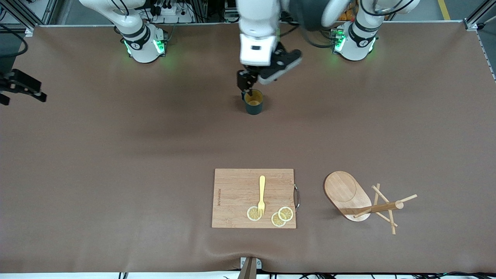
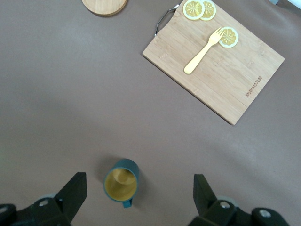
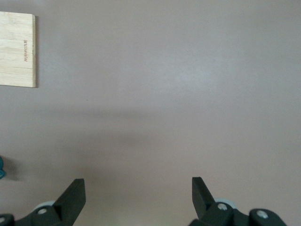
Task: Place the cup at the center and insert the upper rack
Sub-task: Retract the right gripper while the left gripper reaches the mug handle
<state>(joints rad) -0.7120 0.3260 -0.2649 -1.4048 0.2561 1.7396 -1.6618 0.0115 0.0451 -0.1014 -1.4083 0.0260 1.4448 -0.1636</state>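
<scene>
- Noted cup (image 1: 254,102) (image 2: 121,183) upright on the table (image 1: 116,155), mid-width and close to the robot bases, yellow inside showing.
- Logged left gripper (image 1: 248,87) (image 2: 141,181) directly over the cup; jaws spread fully wide, one on each side of the cup in the left wrist view, gripping nothing.
- Logged right gripper (image 3: 138,186) waiting over bare table, off the cutting board's end nearer the right arm; jaws wide apart, empty.
- Found rack (image 1: 350,193) tipped on its side at 4 o'clock from the cup, toward the left arm's end of the table, with its oval base on edge and its post and pegs lying toward 3 o'clock.
- Found cutting board (image 1: 236,197) (image 2: 221,80) at 6 o'clock from the cup and 9 o'clock from the rack.
- Spotted on the board a yellow fork (image 1: 262,193) and three lemon slices (image 1: 282,216), the fork's tines over one slice.
</scene>
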